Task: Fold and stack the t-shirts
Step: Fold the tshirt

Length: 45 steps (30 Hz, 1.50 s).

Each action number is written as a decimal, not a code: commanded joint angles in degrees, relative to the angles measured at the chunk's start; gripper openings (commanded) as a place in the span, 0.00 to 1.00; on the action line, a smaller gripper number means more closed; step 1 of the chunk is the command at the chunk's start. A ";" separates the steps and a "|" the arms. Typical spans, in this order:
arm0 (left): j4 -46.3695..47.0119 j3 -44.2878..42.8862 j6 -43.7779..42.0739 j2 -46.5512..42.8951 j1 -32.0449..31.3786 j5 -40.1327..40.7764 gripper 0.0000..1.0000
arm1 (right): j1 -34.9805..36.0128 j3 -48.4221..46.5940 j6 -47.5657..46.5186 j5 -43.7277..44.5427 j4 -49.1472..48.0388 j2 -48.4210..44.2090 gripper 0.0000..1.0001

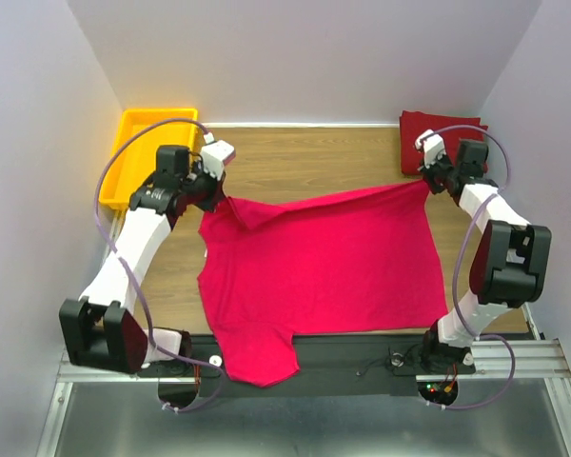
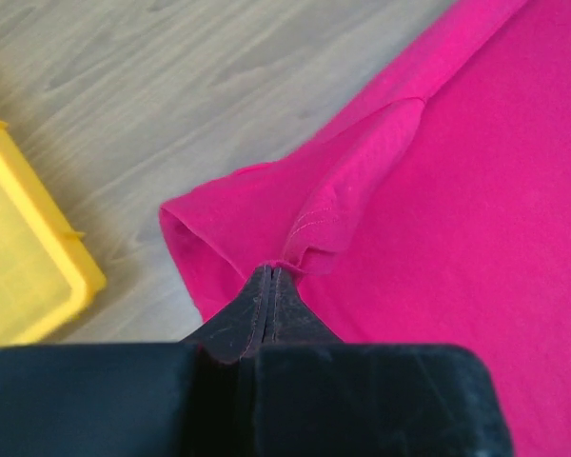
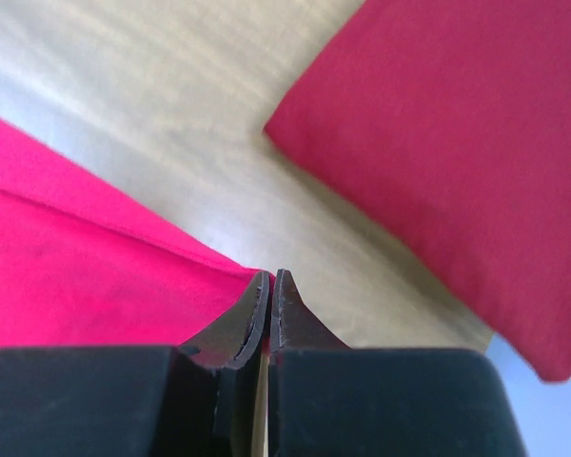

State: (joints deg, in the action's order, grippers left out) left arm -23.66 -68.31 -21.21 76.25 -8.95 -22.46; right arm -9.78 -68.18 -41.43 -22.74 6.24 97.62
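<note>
table (image 1: 305,162): showing light wood grain, running from the near edge back to the far wall.
walls (image 1: 305,57): closing in plain and pale on the left, far and right sides.
yellow tray (image 1: 133,152): sitting in the far left corner, just behind the left wrist.
crimson t-shirt (image 1: 426,133): lying folded in the far right corner, apart from the other cloth.
magenta-pink t-shirt (image 1: 333,267): lying spread over the middle of the table, its near end drooping over the near edge and across the black rail (image 1: 362,347), its far edge stretching between the two grippers.
left arm: reaching forward from its base, wrist bending down toward the shirt's far left corner.
left gripper (image 1: 223,196): clenching on the magenta-pink t-shirt beside a stitched sleeve hem, fingertips pressing together with cloth between them.
right arm: rising from its base, folding at the elbow, forearm reaching toward the far side.
right gripper (image 1: 428,182): pinching the magenta-pink t-shirt at its far right corner, fingertips meeting, near the crimson t-shirt but not touching it.
</note>
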 commanded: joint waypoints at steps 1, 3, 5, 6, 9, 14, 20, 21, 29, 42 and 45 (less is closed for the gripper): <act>-4.19 4.94 -1.46 -6.89 -1.68 -1.00 0.00 | -1.73 1.73 -5.32 -4.75 1.05 -5.68 0.01; -6.47 6.87 -1.90 -10.31 -1.60 -0.83 0.00 | -2.26 3.14 -7.16 -5.90 1.84 -6.91 0.01; -8.06 7.40 -2.34 -12.43 -1.68 -0.66 0.00 | -2.61 4.45 -8.14 -6.35 2.11 -8.41 0.01; -8.94 7.49 -2.60 -13.31 -1.77 -0.74 0.00 | -2.70 4.81 -9.10 -6.35 2.37 -8.68 0.01; -12.28 7.58 -3.31 -17.00 -2.04 -1.10 0.00 | -3.05 7.44 -12.25 -7.14 3.60 -10.96 0.01; -15.80 6.00 -5.76 -16.92 -2.21 -2.06 0.00 | -3.14 13.24 -20.00 -7.49 4.48 -14.83 0.01; -23.61 5.20 -12.44 -14.02 -4.31 -4.61 0.00 | -3.31 18.25 -26.50 -6.09 5.80 -15.71 0.09; -25.37 5.56 -14.19 -13.59 -4.84 -4.87 0.00 | -3.31 18.70 -27.29 -6.09 6.24 -15.97 0.14; -32.85 7.32 -23.87 -12.88 -5.11 -4.52 0.52 | -4.10 21.69 -34.07 -3.98 11.60 -19.84 0.66; -5.09 7.24 -12.10 3.45 -2.83 3.74 0.42 | 2.13 0.86 -11.05 -4.68 20.65 -3.24 0.44; -3.15 4.43 -11.04 11.89 -2.04 3.83 0.37 | 5.03 -0.02 -7.62 -2.66 21.27 1.07 0.39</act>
State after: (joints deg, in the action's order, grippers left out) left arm -33.63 -61.52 -35.73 81.97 -12.08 -20.27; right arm -7.77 -66.98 -56.34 -27.27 23.05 95.13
